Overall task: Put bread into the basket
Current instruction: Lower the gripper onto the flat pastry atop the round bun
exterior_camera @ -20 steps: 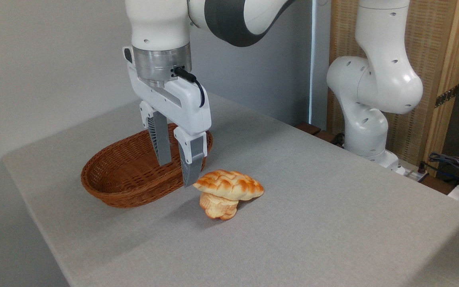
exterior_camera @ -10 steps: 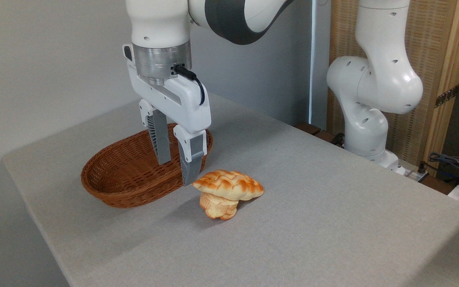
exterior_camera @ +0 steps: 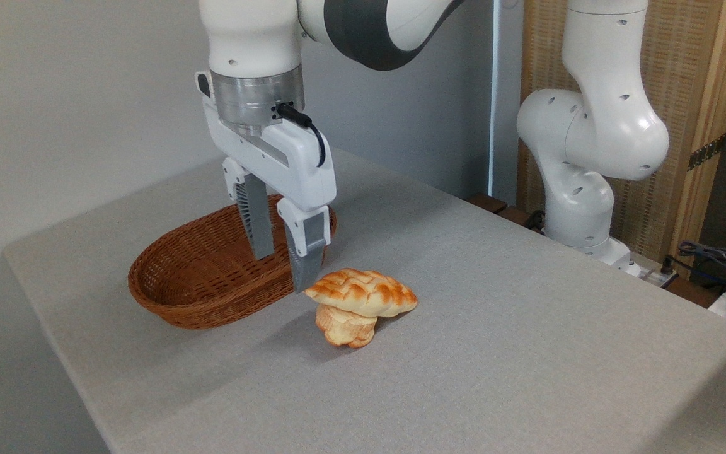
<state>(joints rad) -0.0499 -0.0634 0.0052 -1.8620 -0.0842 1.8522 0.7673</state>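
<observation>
- The grey cloth-covered table (exterior_camera: pixel 495 353) fills most of the view, its near-left corner cut off by the lower edge of the picture, with a pale wall behind it on the left.
- The white Franka arm with a dark grey joint band (exterior_camera: pixel 590 139) stands at the table's far right edge, in front of a woven-reed panel in a wooden frame (exterior_camera: pixel 684 94), and reaches across the top of the view to the left.
- The oval reddish-brown woven wicker basket (exterior_camera: pixel 167 290) sits on the left part of the table, shallow with a flared rim, and nothing shows inside it.
- The white two-finger gripper with grey ribbed fingers (exterior_camera: pixel 283 271) points straight down over the right end of the basket; its jaws are spread apart with a clear gap between them and hold nothing. The nearer fingertip hangs just beside the left tip of the loaf; whether it touches cannot be told.
- The flat braided golden loaf of bread with orange-brown toasted patches (exterior_camera: pixel 363 292) lies on the table just right of the basket, outside it, propped on top of the bun.
- The smaller pale lobed bun (exterior_camera: pixel 345 329) rests on the table under the loaf, partly hidden by it.
</observation>
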